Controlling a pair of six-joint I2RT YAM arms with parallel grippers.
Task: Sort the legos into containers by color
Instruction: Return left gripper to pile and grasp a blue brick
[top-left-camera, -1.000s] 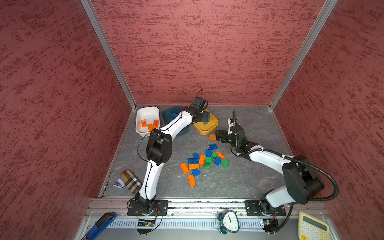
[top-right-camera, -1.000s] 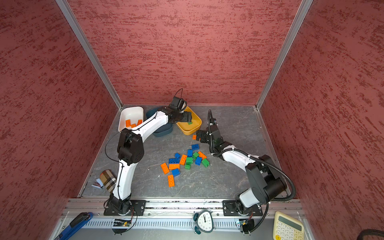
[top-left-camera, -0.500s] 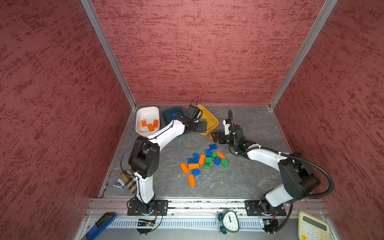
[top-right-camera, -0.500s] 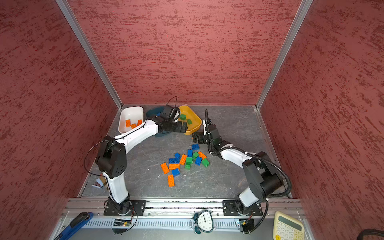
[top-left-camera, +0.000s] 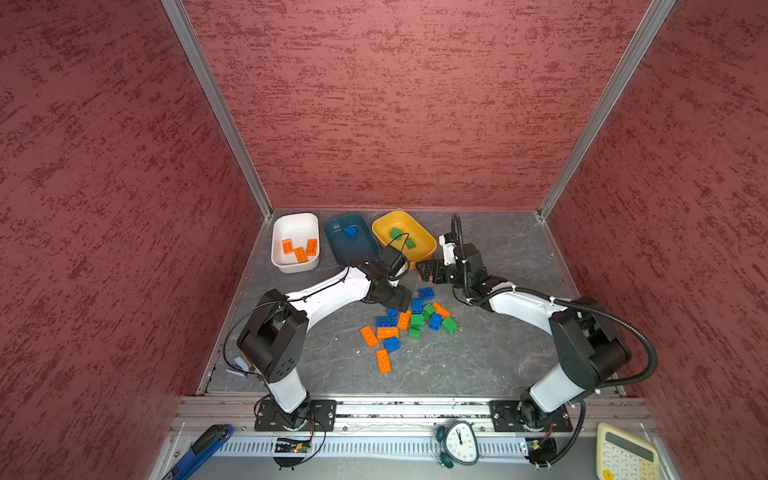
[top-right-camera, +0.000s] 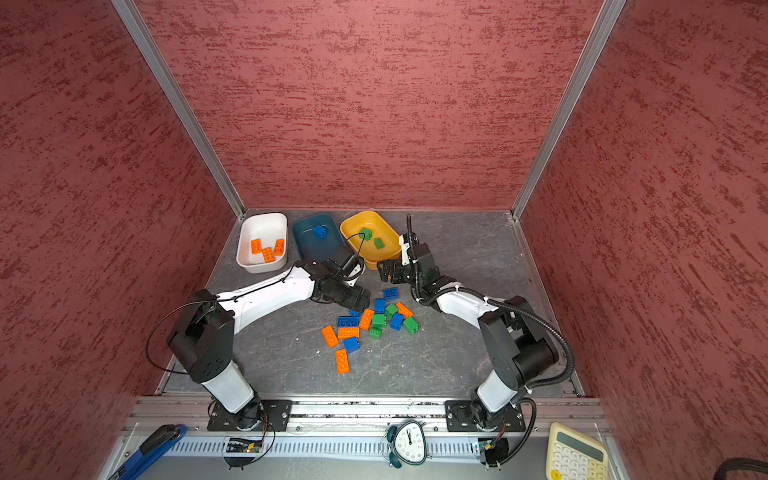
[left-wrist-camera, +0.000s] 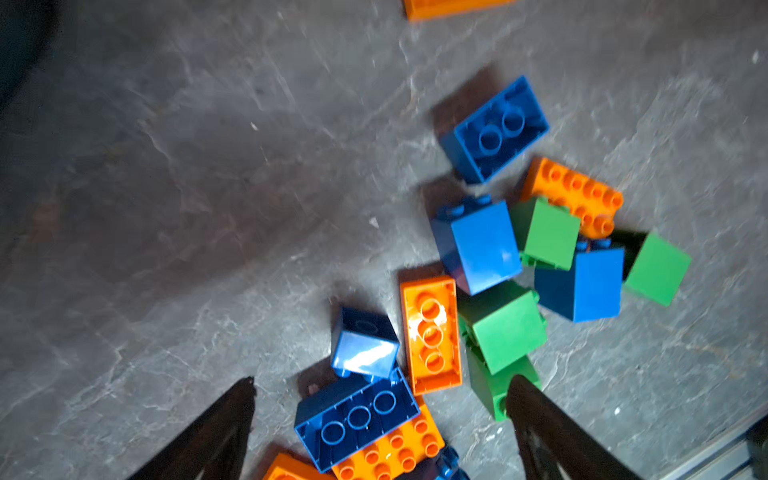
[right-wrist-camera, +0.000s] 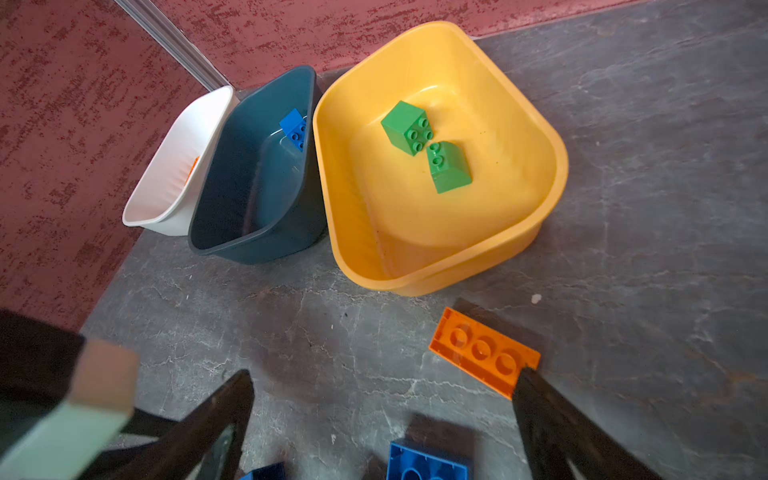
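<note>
Three shallow plastic tubs stand side by side along the back edge of the grey stone-patterned table (top-left-camera: 490, 357). A white rounded tub (top-left-camera: 296, 224) is in the left corner, a dark teal-blue tub (top-left-camera: 353, 251) is in the middle, and a yellow tub (top-left-camera: 401, 219) is to its right. The white rounded tub holds three oblong orange studded bricks (top-left-camera: 300, 249). The dark teal-blue tub holds a single blue brick (top-left-camera: 350, 231), and the yellow tub holds two green bricks (right-wrist-camera: 407, 124).

The other legos lie loose in a mixed heap of orange, blue and green bricks (top-left-camera: 411, 322) near the middle of the table, between the two arms. A lone orange brick (top-left-camera: 383, 360) lies nearest the front rail.

The left jaws hang over the rear left edge of the heap, spread wide and holding nothing. In the left wrist view their dark fingertips (left-wrist-camera: 243, 395) frame an upturned oblong blue brick (left-wrist-camera: 357, 419). That brick lies right beside a studded orange brick (left-wrist-camera: 399, 451), and a small blue cube (left-wrist-camera: 365, 345) sits just beyond it. The other fingertip overlaps a green block (left-wrist-camera: 490, 395); I cannot tell whether it touches.

The right jaws are likewise spread wide and empty, and hang raised just in front of the yellow tub's near wall. In the right wrist view one fingertip (right-wrist-camera: 540, 399) overlaps the corner of a flat upturned orange brick (right-wrist-camera: 484, 353), which lies on the table just beside that tub. Whether it touches cannot be told.
</note>
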